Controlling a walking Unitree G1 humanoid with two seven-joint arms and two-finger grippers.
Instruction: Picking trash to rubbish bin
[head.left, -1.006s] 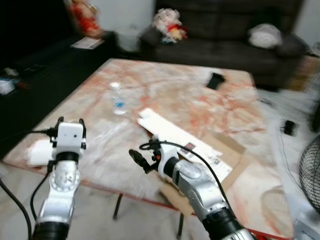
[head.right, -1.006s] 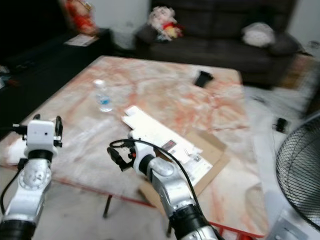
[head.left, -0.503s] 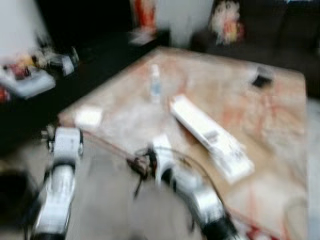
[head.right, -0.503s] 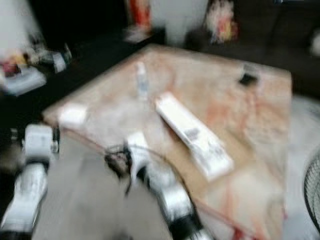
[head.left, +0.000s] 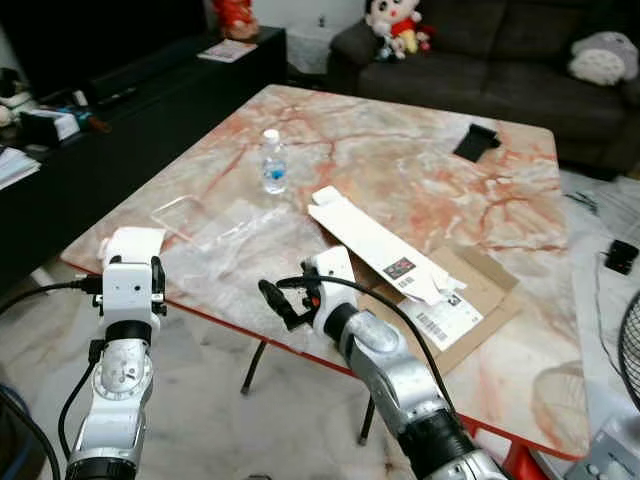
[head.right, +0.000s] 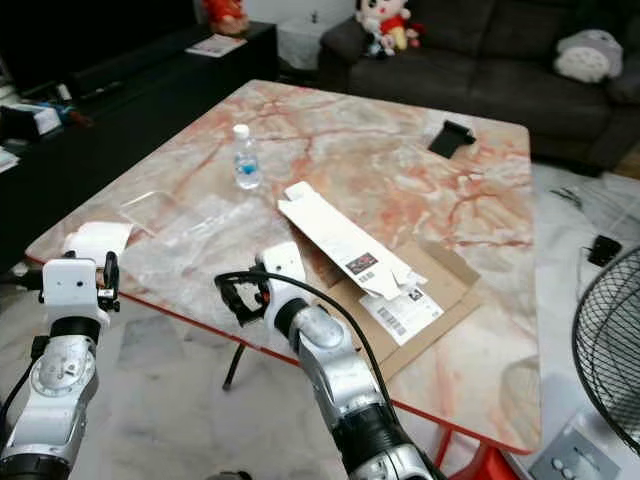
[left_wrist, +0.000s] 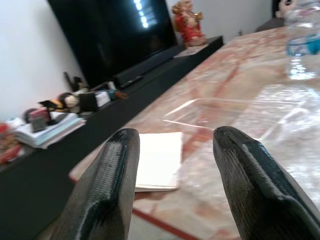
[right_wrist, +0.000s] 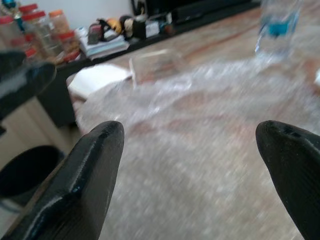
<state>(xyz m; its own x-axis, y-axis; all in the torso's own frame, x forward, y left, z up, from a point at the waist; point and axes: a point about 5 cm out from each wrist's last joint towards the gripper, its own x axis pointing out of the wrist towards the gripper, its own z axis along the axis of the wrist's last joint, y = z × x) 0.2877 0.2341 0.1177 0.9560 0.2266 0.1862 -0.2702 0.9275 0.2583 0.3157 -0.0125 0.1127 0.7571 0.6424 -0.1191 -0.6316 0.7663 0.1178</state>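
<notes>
Trash on the marble table (head.left: 520, 210): a long white carton (head.left: 375, 243), opened flat, lies slantwise across the middle, its lower end resting on a sheet of brown cardboard (head.left: 478, 300) that reaches the table's near edge. A clear plastic water bottle (head.left: 272, 162) with a blue label stands upright beyond the carton, toward the robot's left. A crinkled sheet of transparent bubble wrap (head.left: 215, 240) covers the near-left part of the slab, and a shallow clear plastic tray (left_wrist: 220, 112) lies on it. A flat white square pad (left_wrist: 159, 160) sits at the near-left corner. A small black object (head.left: 476, 141) rests at the far side.

The tabletop is polished stone, pale with red-orange veining, edged in red. The left gripper (left_wrist: 175, 185) hovers just off the near-left corner, facing the white pad — its two black fingers apart, holding nothing. The right gripper (right_wrist: 192, 170) is held low at the near edge over the bubble wrap, fingers spread wide and empty. Beyond the table stands a dark sofa (head.left: 480, 40) with plush toys (head.left: 393, 22).
</notes>
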